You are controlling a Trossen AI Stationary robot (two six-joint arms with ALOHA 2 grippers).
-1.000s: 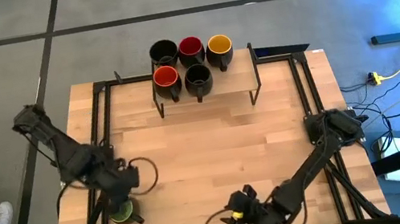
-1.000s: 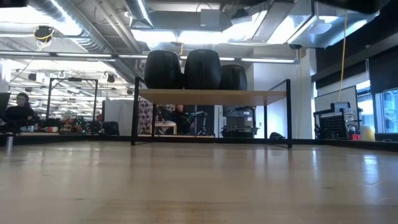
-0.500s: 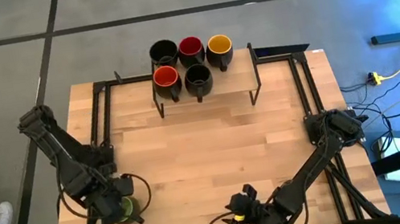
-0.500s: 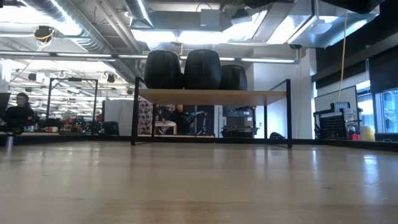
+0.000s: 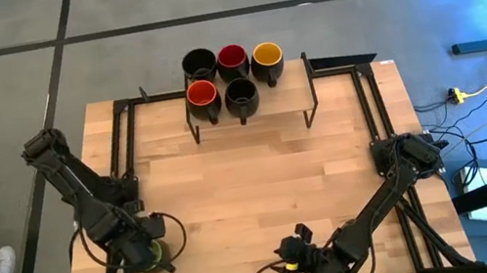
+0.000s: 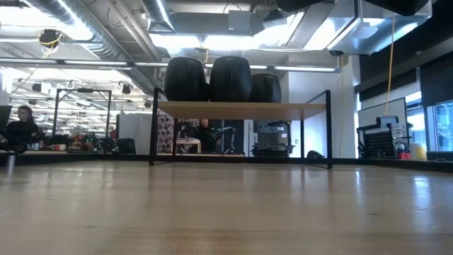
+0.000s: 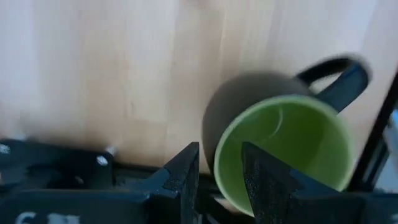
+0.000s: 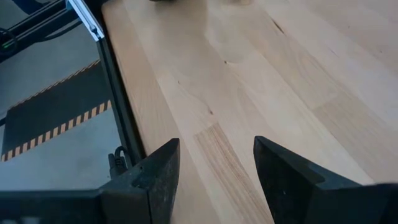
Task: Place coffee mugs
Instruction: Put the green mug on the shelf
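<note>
A green-inside mug (image 5: 153, 258) stands upright on the table at the near left. It also shows in the left wrist view (image 7: 286, 149), its handle (image 7: 339, 84) pointing away from the fingers. My left gripper (image 5: 143, 251) (image 7: 221, 177) is open above it, pointing down. One finger (image 7: 180, 177) stands outside the mug's wall and the other (image 7: 264, 183) over its green inside. Five more mugs stand on a shelf (image 5: 282, 100) at the far edge: black (image 5: 199, 64), dark red (image 5: 231, 57), yellow (image 5: 266, 54), orange-red (image 5: 202, 93), black (image 5: 240, 90). My right gripper (image 5: 291, 267) (image 8: 217, 168) is open and empty at the near edge.
The black-framed wooden shelf (image 6: 241, 110) stands at the far middle, with three of its mugs (image 6: 230, 78) showing from the low view. Black rails (image 5: 126, 166) run along the table's left and right sides. Bare wood (image 5: 261, 183) lies between the shelf and both arms.
My left gripper has gone toward the table's near edge and down over the green mug, which has stayed where it was.
</note>
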